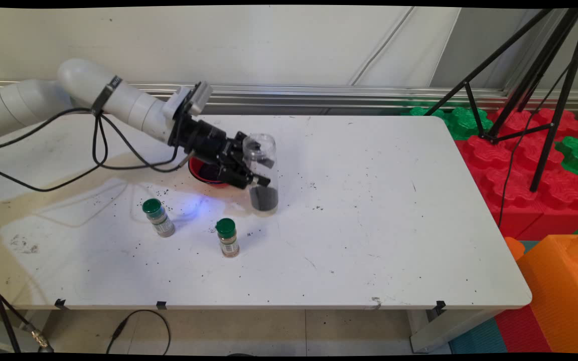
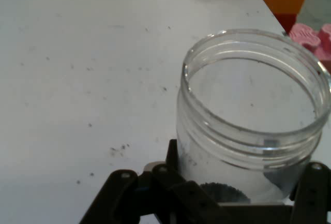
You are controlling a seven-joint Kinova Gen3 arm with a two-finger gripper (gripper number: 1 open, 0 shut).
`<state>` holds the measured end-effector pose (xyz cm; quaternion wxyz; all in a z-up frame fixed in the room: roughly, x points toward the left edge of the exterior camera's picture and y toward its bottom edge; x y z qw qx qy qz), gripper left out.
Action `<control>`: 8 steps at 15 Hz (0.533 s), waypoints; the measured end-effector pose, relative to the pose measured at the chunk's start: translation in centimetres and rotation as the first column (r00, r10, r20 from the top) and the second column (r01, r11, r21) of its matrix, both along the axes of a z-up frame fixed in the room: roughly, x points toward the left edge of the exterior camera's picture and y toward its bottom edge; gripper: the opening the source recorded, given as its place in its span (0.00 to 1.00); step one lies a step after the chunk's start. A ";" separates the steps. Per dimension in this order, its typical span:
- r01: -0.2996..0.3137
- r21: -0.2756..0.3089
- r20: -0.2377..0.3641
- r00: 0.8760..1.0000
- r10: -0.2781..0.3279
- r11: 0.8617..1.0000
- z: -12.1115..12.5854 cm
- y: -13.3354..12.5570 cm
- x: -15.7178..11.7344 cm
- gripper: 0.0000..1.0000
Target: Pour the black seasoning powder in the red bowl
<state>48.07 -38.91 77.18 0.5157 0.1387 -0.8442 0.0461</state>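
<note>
My gripper (image 1: 263, 173) is shut on a clear plastic jar (image 1: 262, 146), one finger on each side of it. The jar stands upright on the white table (image 1: 379, 235), has no lid, and holds a layer of dark grains at its bottom. In the hand view the clear jar (image 2: 248, 105) fills the right half, seen from above its open mouth, between the gripper (image 2: 243, 169) linkage arms. Just behind the gripper's wrist sits a red bowl (image 1: 202, 175) with dark contents, partly hidden. Two small spice bottles with green caps (image 1: 158, 217) (image 1: 228, 237) stand nearer the front.
Dark crumbs are scattered over the table around the jar and bottles. A black tripod (image 1: 545, 100) stands off the table's right end on red and green foam blocks (image 1: 520, 165). An orange block (image 1: 560, 291) lies at the front right.
</note>
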 end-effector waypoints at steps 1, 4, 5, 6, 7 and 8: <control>-0.009 -0.005 -0.006 1.000 0.009 1.000 0.5 -0.3 0.2 0.00; -0.033 -0.019 -0.018 0.999 0.033 0.999 1.6 -1.2 0.6 0.00; -0.044 -0.026 -0.022 0.999 0.043 0.999 2.0 -1.6 0.9 0.00; -0.053 -0.032 -0.025 0.998 0.053 0.998 2.4 -2.0 1.1 0.00; -0.063 -0.038 -0.028 0.998 0.062 0.997 2.8 -2.4 1.3 0.00; -0.071 -0.042 -0.030 0.997 0.070 0.997 3.0 -2.6 1.5 0.00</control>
